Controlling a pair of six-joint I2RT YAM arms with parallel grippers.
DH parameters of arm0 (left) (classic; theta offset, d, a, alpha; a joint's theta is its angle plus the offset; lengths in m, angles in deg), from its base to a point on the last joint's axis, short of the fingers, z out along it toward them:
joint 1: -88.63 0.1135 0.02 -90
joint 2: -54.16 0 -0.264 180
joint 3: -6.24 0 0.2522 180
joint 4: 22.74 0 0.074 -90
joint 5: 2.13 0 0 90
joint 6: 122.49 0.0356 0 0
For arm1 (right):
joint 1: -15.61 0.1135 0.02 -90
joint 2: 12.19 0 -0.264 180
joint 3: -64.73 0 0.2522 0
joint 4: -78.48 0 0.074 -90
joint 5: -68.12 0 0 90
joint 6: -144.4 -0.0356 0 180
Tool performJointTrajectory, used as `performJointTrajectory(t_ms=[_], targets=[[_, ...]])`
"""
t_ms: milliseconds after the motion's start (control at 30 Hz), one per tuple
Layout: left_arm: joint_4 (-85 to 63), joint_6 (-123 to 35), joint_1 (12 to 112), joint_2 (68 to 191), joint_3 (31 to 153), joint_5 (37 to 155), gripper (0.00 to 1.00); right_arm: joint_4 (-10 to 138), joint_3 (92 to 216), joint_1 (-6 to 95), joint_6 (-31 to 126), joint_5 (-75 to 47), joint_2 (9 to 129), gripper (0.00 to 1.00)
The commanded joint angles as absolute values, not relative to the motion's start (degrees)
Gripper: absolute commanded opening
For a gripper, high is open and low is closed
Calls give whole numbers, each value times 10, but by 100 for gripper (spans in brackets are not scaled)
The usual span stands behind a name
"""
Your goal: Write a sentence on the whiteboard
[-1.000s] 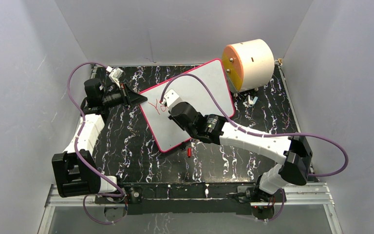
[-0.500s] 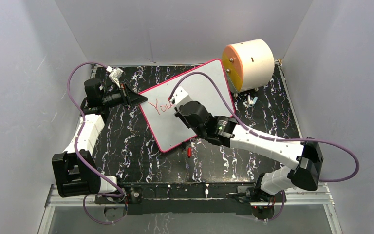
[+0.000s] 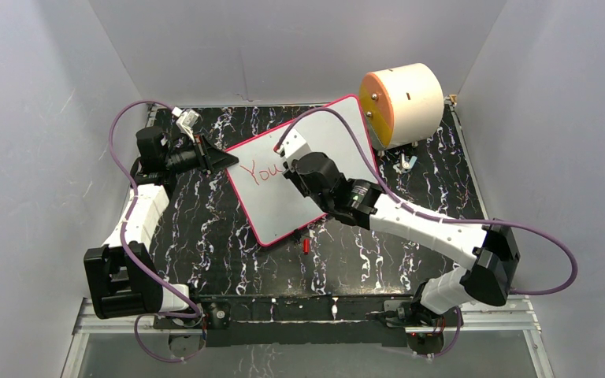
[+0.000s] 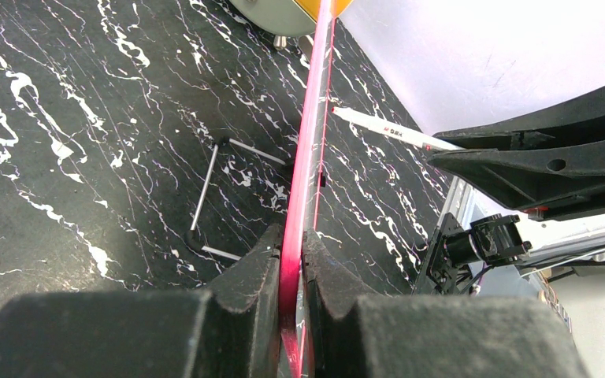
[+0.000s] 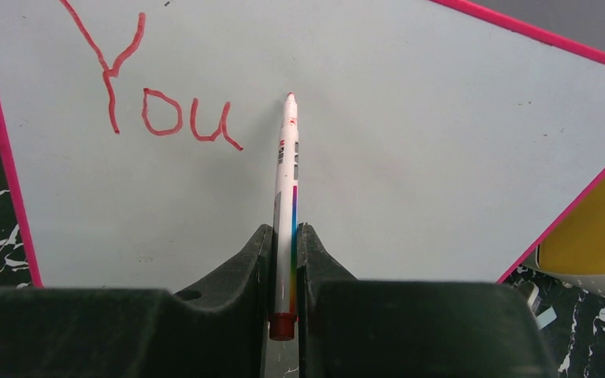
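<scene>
Whiteboard [image 3: 272, 209] stands tilted near the table's [image 3: 205, 236] far edge, its left corner pinched by the left gripper [image 4: 291, 268]. Right gripper [image 5: 286, 260] clamps the marker [image 5: 287, 173]. Sentence [image 5: 165, 118] reads only "You"; most is unwritten.

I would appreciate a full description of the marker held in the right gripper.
The marker is a slim white pen with a rainbow stripe and small print along its barrel, a red tip and a red rear end. The right gripper is shut on its lower barrel. The pen points away across the whiteboard, tip just right of the red "You"; contact cannot be judged.
</scene>
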State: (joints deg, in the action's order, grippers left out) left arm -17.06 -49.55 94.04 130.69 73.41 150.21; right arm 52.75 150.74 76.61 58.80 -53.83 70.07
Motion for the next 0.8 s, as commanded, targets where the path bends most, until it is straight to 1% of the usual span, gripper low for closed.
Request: performJointTrajectory(t_ms=[0,433,767], targets=[[-134,-474,935,1316,741,1473,0,563,1544,766,595,-525,702,0],[-134,-474,935,1316,741,1474,0,562,1560,766,599,-528,725,0],[-134,-474,935,1315,741,1473,0,516,1574,767,589,-511,731,0]])
